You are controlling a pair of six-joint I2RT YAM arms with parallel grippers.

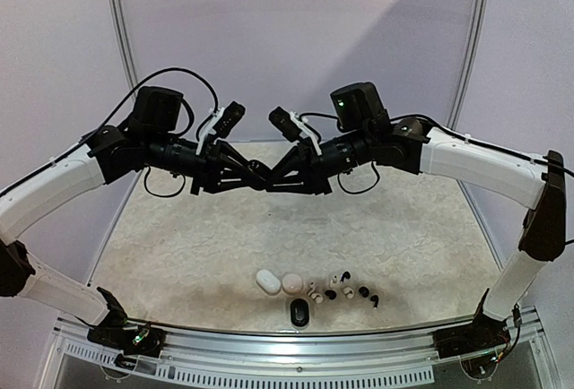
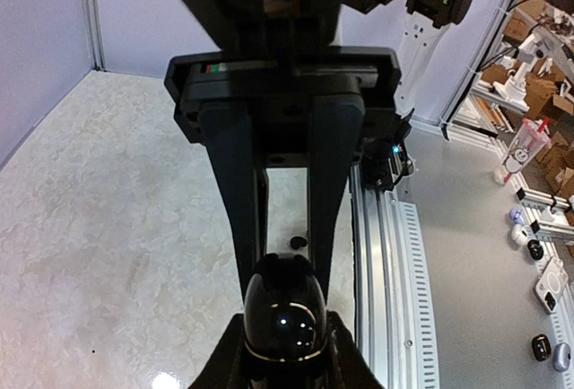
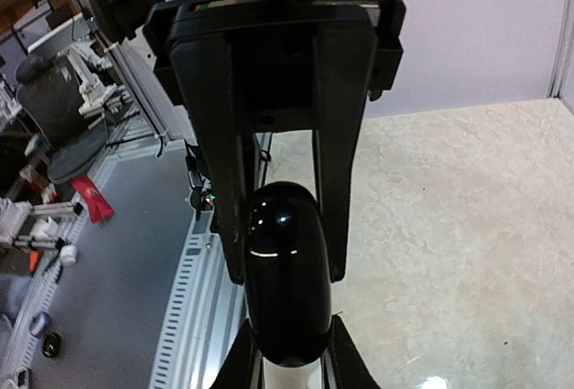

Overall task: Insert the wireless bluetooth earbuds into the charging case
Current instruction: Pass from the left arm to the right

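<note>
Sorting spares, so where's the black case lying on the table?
Top view: the black case lies at the near edge of the table, around its middle, just in front of the pale pink case and left of the earbuds.

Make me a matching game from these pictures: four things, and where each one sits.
Things: 1 white case; 2 dark oval case; 3 glossy black case; 4 earbuds.
Places: A held in the air between left gripper and right gripper; B leftmost on the table; C scattered right of the cases; D nearest the table's near edge.
Pairs: 1-B; 2-D; 3-A; 4-C.
</note>
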